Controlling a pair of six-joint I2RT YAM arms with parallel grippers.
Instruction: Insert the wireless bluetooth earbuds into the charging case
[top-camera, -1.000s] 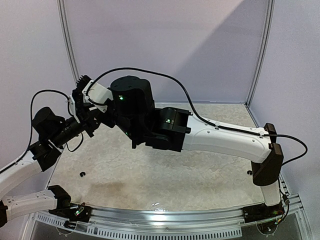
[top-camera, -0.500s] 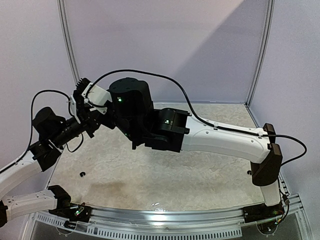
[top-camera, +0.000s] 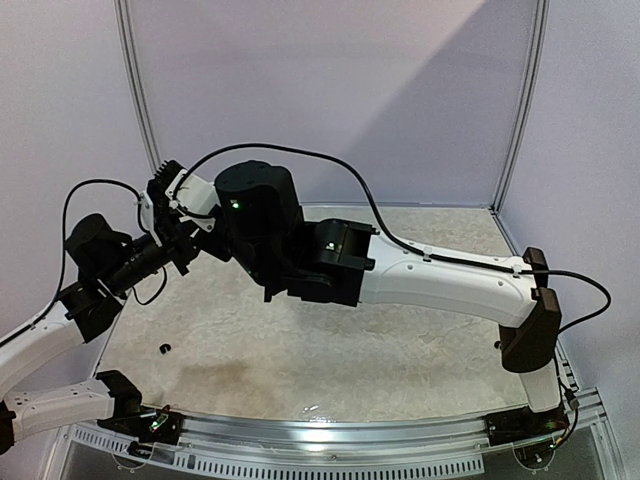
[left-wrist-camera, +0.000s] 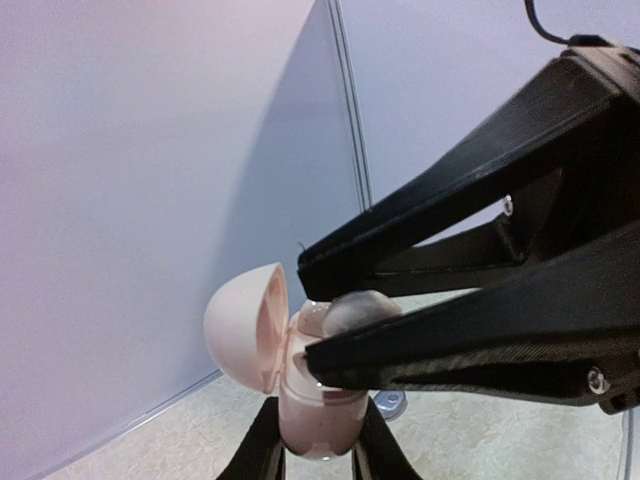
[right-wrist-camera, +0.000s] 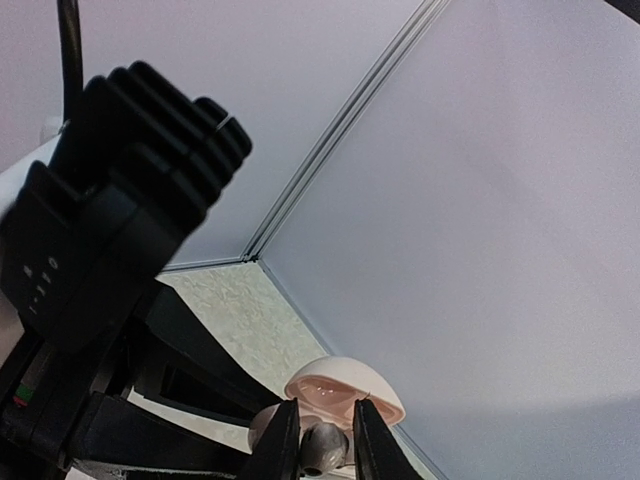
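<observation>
Being released off-centre, the earbud pinched by the right gripper could be dropped past the charging case clamped in the left gripper.

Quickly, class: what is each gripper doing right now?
Left gripper: closed on the open charging case.
Right gripper: closed on a grey earbud, right at the case's mouth.

A mottled beige tabletop sits between pale lilac walls.
</observation>
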